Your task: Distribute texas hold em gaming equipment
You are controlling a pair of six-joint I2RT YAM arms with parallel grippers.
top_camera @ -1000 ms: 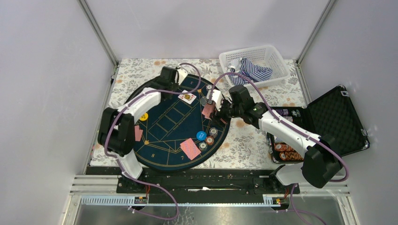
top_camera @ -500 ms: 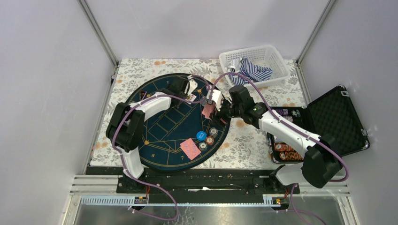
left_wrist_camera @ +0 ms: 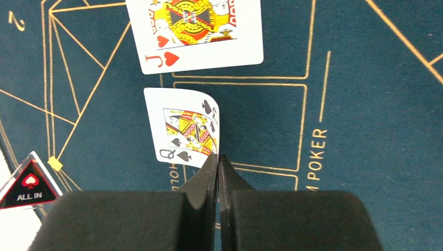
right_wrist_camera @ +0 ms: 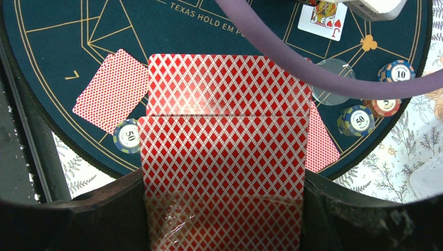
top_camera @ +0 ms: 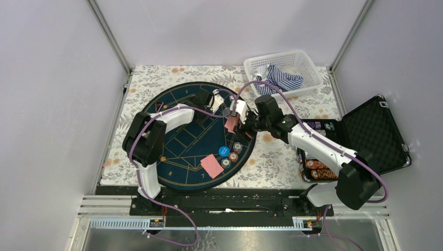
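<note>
In the left wrist view my left gripper (left_wrist_camera: 218, 157) is shut on the edge of a face-up queen of spades card (left_wrist_camera: 183, 128), held just above the navy mat (left_wrist_camera: 365, 104). Beyond it on the mat lies a face-up jack of hearts (left_wrist_camera: 196, 31). From above, the left gripper (top_camera: 215, 99) hovers over the mat's far middle. My right gripper (right_wrist_camera: 223, 219) is shut on a deck of red-backed cards (right_wrist_camera: 224, 146), and from above it (top_camera: 233, 121) sits by the mat's right rim. Face-down cards (top_camera: 211, 166), a blue disc (top_camera: 223, 151) and chip stacks (top_camera: 233, 156) lie at the near right.
A white basket (top_camera: 308, 65) with striped cloth stands at the back right. An open black case (top_camera: 373, 130) with chips lies on the right. An "ALL IN" marker (left_wrist_camera: 28, 183) sits at the left. More chips (right_wrist_camera: 395, 70) and a clear disc (right_wrist_camera: 334, 73) line the mat's edge.
The left arm swung right from the mat's far rim to over its far middle, carrying the queen. The right arm and its deck stayed still.
</note>
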